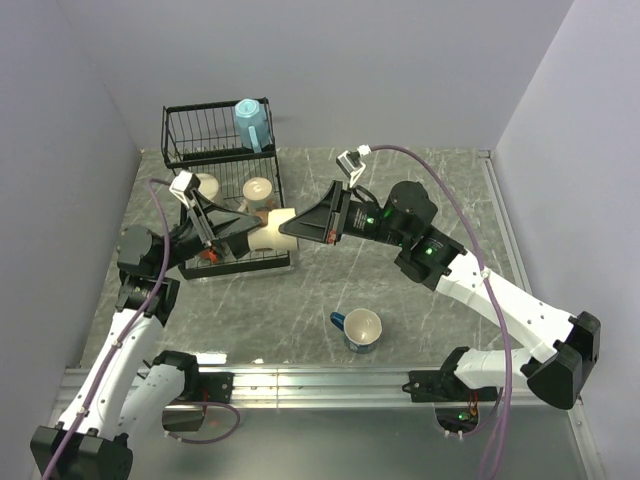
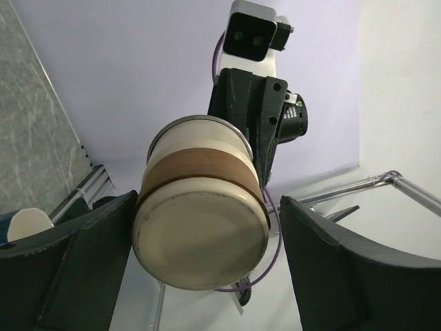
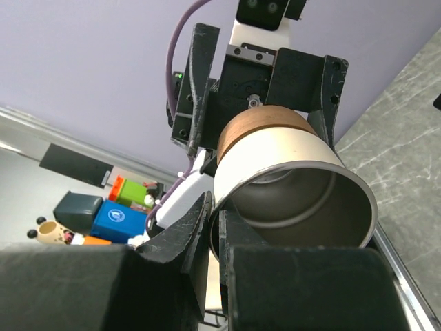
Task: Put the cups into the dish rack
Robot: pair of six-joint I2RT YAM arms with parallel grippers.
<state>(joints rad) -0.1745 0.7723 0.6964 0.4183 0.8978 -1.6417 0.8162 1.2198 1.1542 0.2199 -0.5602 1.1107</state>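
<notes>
A cream cup with a brown band (image 1: 272,228) hangs on its side in the air in front of the black wire dish rack (image 1: 222,150). My right gripper (image 1: 300,228) is shut on its rim, one finger inside and one outside, as the right wrist view shows (image 3: 217,217); the cup (image 3: 289,172) opens toward that camera. My left gripper (image 1: 245,228) is open around the cup's base (image 2: 200,238); its left finger (image 2: 76,262) is against the cup's side and its right finger (image 2: 344,269) is apart from it. A light blue mug (image 1: 252,124) sits on the upper shelf.
Two cream mugs (image 1: 205,185) (image 1: 258,190) stand in the rack's lower tier. A dark blue mug with a cream inside (image 1: 360,330) stands on the marble table near the front. Something orange (image 1: 210,255) shows under my left gripper. Walls close the left, back and right.
</notes>
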